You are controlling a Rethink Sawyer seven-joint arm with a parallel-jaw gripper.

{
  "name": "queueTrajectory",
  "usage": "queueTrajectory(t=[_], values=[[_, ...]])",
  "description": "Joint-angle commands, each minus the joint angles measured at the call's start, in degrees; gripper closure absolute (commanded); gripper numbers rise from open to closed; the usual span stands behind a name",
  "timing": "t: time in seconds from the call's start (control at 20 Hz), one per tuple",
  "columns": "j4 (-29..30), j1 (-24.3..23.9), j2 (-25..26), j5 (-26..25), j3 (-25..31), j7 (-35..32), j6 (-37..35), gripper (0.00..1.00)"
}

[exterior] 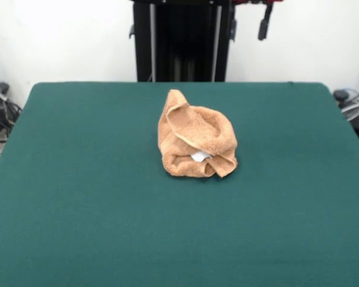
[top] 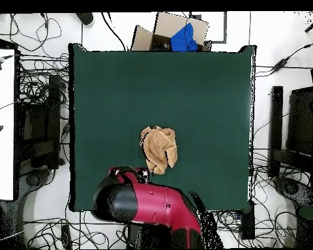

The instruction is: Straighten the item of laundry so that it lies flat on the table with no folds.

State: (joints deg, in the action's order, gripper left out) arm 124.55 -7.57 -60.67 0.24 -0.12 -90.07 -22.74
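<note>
- Orange-brown terry hand towel [exterior: 196, 143] sits bunched in a rounded heap near the middle of the dark green cloth-covered table [exterior: 78, 197], with folds wrapped over one another.
- A small white tag [exterior: 199, 156] peeks from a fold on its camera-facing side in the front view.
- The red and black robot arm [top: 149, 205] hangs over the table edge beside the robot's base, close to the towel but apart from it.
- I cannot tell how the gripper stands.

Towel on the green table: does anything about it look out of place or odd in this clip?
Yes. The towel sits bunched in a crumpled heap near the middle of the table, not flat. One corner sticks up at the back, and a white tag peeks from a fold. Nothing looks spilled or damaged.
</note>
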Motion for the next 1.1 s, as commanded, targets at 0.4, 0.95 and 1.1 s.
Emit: queueTrajectory(t=[0.4,0.95,1.1], values=[[-2.85,-2.46,8.03,-7.13,-1.15,-6.24,5.46,0.00],[-5.76,-5.52,11.08,-9.18,0.16,-5.69,7.00,0.00],[-7.31,-6.05,11.08,-10.36,-0.07,-4.67,5.90,0.00]])
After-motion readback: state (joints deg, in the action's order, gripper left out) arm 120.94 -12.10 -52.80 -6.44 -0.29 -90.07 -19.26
